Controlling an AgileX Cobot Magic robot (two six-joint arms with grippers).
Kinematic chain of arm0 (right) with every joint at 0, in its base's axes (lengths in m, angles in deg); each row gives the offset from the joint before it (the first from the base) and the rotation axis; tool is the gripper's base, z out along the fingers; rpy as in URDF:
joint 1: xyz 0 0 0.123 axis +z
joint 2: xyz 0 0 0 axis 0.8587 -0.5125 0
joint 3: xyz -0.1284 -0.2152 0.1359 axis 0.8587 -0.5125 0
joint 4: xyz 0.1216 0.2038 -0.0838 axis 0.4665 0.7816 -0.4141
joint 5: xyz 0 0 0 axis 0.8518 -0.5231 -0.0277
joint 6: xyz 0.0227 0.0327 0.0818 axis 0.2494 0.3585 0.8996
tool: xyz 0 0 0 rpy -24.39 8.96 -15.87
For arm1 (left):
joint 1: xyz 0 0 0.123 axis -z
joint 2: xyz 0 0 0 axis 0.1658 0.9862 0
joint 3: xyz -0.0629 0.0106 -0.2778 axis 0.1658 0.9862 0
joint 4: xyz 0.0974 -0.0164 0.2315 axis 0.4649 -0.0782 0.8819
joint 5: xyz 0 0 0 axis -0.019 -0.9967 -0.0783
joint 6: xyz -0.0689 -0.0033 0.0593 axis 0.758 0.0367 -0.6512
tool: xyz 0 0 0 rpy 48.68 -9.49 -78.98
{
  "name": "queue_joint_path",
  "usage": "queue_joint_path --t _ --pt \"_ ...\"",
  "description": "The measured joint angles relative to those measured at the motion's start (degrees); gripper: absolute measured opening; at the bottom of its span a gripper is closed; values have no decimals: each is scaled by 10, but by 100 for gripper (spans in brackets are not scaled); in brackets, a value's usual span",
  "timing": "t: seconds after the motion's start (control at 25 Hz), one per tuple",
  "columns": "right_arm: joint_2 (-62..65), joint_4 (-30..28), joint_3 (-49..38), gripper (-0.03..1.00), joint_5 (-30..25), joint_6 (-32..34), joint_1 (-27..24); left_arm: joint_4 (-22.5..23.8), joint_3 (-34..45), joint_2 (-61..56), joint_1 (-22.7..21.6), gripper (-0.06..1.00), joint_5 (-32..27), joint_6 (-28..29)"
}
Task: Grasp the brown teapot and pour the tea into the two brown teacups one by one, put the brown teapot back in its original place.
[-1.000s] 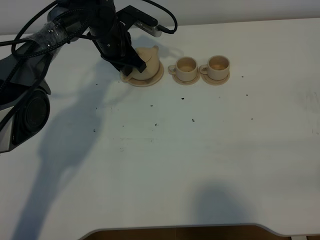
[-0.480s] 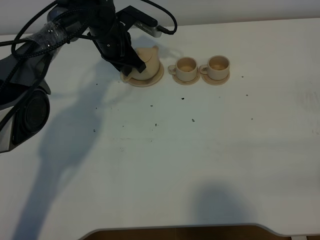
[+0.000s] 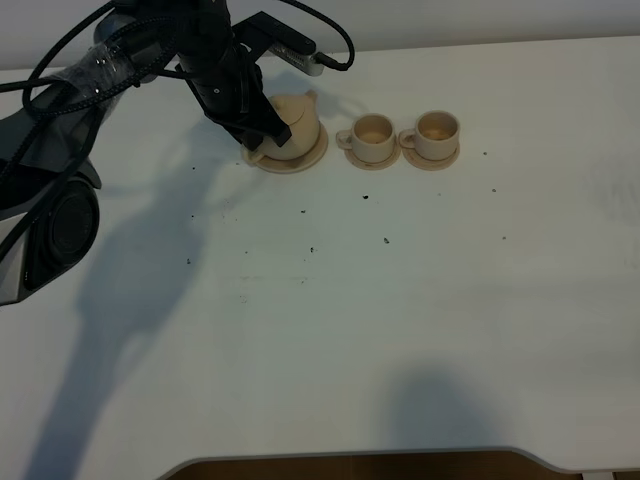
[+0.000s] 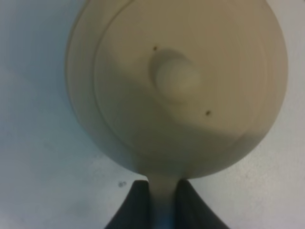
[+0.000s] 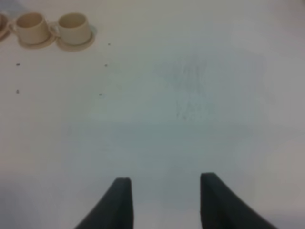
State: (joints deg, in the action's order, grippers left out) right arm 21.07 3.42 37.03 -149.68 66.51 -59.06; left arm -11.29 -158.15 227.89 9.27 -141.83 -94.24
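L claw [image 3: 258,140] is clamped narrow on the loop handle of the brown teapot [image 3: 297,125]; wrist cam shows the handle pinched between both fingers [image 4: 136,205], lid knob dead ahead. Teapot [image 4: 181,86] sits upright on its wide saucer [image 3: 305,163], just left of the table's middle, near the back edge. The two brown teacups [image 3: 373,135] are just right of it in a row, each on its own small saucer, 2nd cup [image 3: 436,131] touching or nearly touching the 1st. Tight btwn spout and 1st cup. Lots of bare room in front and to the right, only dark specks there; near edge is well away. R claw [image 5: 164,200] hangs over bare tabletop well apart from the cups [image 5: 32,27], fingers parted, nothing btwn them.

Vs 1 s ago: L claw has closed in on the handle; pot, cups haven't shifted.
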Motion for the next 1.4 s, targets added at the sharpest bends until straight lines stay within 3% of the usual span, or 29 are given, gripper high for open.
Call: queue_joint_path --t 0.56,1.04,1.4 --pt "0 0 0 36 0 -1 0 -8 0 -17 0 11 10 -3" --pt "0 0 0 36 0 -1 0 -12 0 -48 0 11 9 -62" --pt "0 0 0 36 0 -1 0 -107 0 -63 4 11 9 -142"
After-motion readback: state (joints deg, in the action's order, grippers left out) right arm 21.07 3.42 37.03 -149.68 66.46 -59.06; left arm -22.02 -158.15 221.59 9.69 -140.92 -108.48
